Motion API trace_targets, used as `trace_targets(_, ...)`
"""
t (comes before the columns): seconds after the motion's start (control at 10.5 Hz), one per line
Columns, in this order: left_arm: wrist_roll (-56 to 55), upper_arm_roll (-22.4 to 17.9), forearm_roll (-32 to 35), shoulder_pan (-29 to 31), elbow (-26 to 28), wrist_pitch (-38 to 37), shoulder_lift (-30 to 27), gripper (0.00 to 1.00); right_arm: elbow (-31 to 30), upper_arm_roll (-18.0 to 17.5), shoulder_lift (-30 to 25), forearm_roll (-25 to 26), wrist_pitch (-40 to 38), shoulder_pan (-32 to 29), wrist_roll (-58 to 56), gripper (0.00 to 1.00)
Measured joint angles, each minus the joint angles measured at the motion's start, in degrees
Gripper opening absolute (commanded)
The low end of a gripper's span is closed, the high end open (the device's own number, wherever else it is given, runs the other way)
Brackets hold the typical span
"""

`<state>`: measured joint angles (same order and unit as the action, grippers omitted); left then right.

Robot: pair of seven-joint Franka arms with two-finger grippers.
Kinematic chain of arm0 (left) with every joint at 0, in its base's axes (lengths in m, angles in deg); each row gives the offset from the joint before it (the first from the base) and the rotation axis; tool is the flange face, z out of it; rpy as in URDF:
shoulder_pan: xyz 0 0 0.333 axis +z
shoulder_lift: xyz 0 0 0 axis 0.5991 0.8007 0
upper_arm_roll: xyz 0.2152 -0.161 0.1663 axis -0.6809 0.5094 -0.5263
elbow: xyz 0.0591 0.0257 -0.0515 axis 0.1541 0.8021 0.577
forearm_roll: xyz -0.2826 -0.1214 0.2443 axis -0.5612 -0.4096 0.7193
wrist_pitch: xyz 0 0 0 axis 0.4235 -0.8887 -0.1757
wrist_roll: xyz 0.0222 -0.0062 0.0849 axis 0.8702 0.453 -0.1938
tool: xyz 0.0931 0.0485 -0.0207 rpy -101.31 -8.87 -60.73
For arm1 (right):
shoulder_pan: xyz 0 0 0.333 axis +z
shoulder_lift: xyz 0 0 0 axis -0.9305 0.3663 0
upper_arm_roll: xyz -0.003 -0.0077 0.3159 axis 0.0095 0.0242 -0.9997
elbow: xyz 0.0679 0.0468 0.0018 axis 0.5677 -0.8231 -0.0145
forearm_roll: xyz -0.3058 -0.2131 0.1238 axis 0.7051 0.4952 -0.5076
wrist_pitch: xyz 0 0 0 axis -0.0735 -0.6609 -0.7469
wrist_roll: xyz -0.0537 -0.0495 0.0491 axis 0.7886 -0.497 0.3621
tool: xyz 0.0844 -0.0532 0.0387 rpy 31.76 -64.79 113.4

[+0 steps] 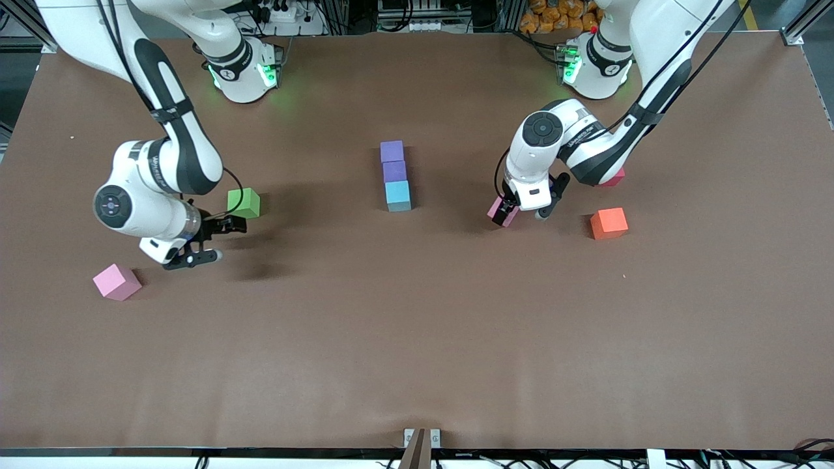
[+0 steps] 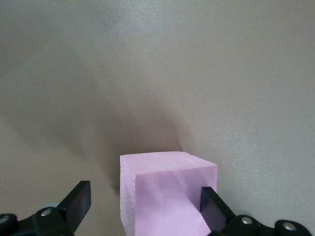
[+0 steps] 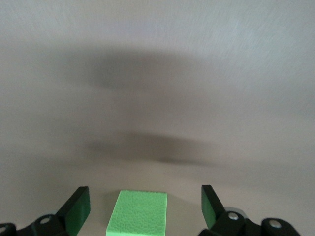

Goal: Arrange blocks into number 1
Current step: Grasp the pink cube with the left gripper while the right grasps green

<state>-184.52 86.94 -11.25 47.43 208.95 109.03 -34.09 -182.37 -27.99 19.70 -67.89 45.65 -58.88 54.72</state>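
occluded: red block (image 1: 615, 177) mostly under left arm | pink block (image 1: 498, 210) partly covered by left gripper (image 1: 521, 218)

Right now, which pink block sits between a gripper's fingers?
The pink block under the left gripper, near the orange block. Open fingers stand on either side of it. The other pink block, by the right gripper, lies alone.

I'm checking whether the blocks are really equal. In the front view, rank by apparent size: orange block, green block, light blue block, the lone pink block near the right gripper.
Largest to smallest:
Pink block, orange block, green block and light blue block.
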Motion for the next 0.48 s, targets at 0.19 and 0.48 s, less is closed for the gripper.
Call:
trace_targets(0.19, -0.6, 0.0, 0.0, 0.0, -0.2, -0.8, -0.1, 1.0, -2.1, 0.0, 0.0, 0.0, 0.1, 0.0, -0.4, 1.0)
trace_targets(0.48, -1.0, 1.0, 0.0, 0.0, -0.4, -4.4, -0.8, 1.0, -3.7, 0.0, 0.0, 0.0, 0.1, 0.1, -1.5, 1.0)
